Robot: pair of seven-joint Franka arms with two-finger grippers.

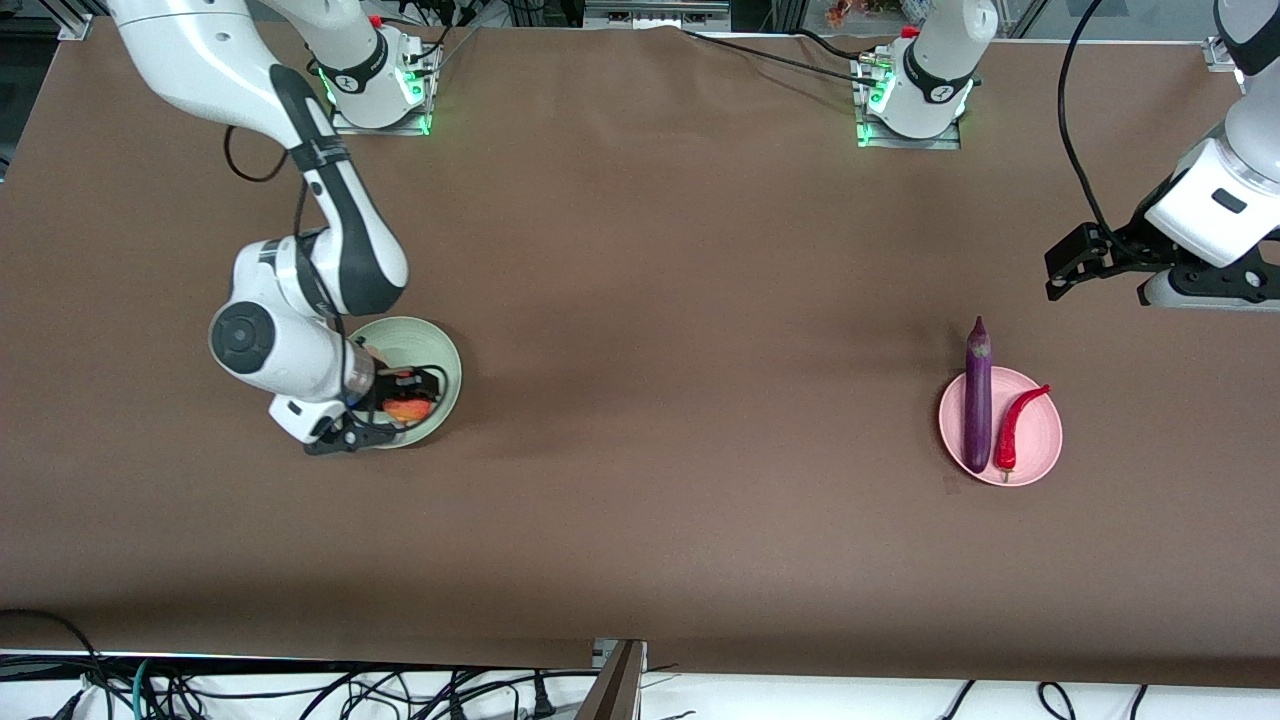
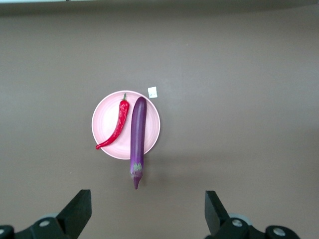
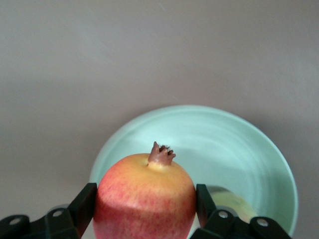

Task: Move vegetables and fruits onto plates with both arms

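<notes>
My right gripper (image 1: 408,396) is shut on the red-yellow pomegranate (image 1: 407,409) low over the pale green plate (image 1: 442,362). The right wrist view shows its fingers (image 3: 84,204) against both sides of the pomegranate (image 3: 144,194), crown up, with the green plate (image 3: 224,144) under it. A pale rounded bit (image 3: 228,201) on that plate may be the peach, mostly hidden. The purple eggplant (image 1: 978,400) and the red chili (image 1: 1015,425) lie on the pink plate (image 1: 1042,445); the eggplant's stem end overhangs the rim. My left gripper (image 1: 1058,276) is open and empty, held high past the pink plate toward the left arm's end of the table.
The left wrist view shows the eggplant (image 2: 137,134), the chili (image 2: 118,123) and the pink plate (image 2: 152,127) from above, with a small white tag (image 2: 152,92) on the table beside the plate. Brown table cloth (image 1: 680,350) lies between the two plates.
</notes>
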